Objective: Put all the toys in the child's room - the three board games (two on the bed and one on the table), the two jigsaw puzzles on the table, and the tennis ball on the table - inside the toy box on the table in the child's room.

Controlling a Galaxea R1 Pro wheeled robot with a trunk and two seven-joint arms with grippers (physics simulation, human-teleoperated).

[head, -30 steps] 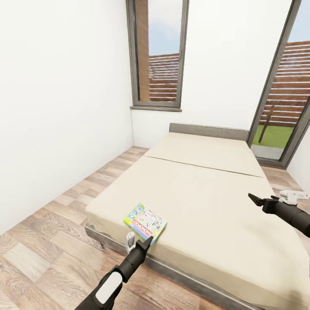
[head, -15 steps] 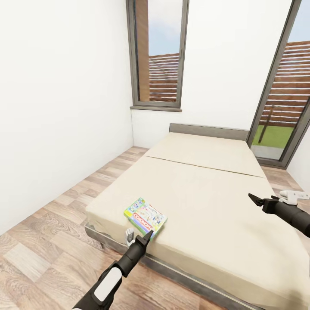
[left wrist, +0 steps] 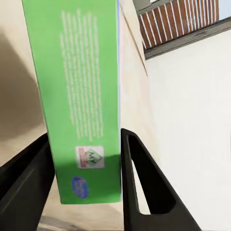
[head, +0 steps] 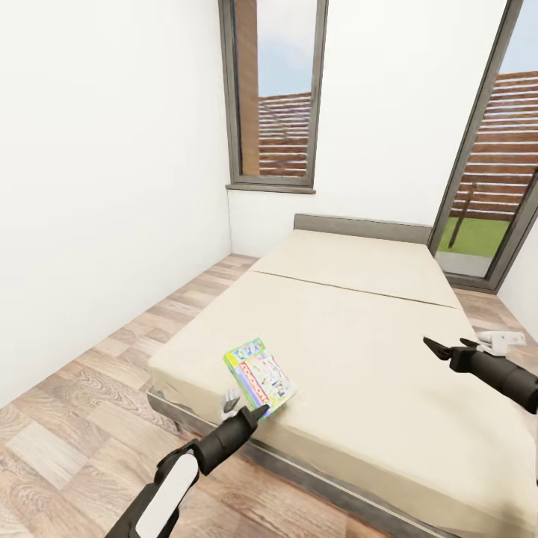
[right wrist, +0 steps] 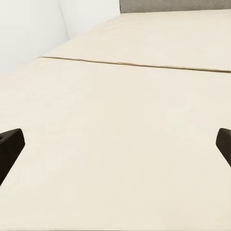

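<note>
Bedroom with a bare bed (head: 359,351) by the windows
Beige mattress on a grey frame; wood-plank floor (head: 82,441); white walls (head: 104,172); tall grey-framed window (head: 273,93); a glass door (head: 493,172) at right, wooden fence outside.

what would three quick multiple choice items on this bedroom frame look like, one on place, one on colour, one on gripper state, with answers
1. Where is the board game?
A. at the near corner of the bed, tilted up
B. on the floor
C. by the headboard

2. What colour is the box side seen in the left wrist view?
A. red
B. green
C. black

3. How does the right gripper stand?
A. shut on the box
B. shut on the bedsheet
C. open over the bed, holding nothing

Answers:
1 A, the head view shows the box at the bed's near corner, one edge raised.
2 B, a green panel with small print lies between the left gripper's fingers.
3 C, the right wrist view shows its fingertips wide apart with bare mattress between.
</note>
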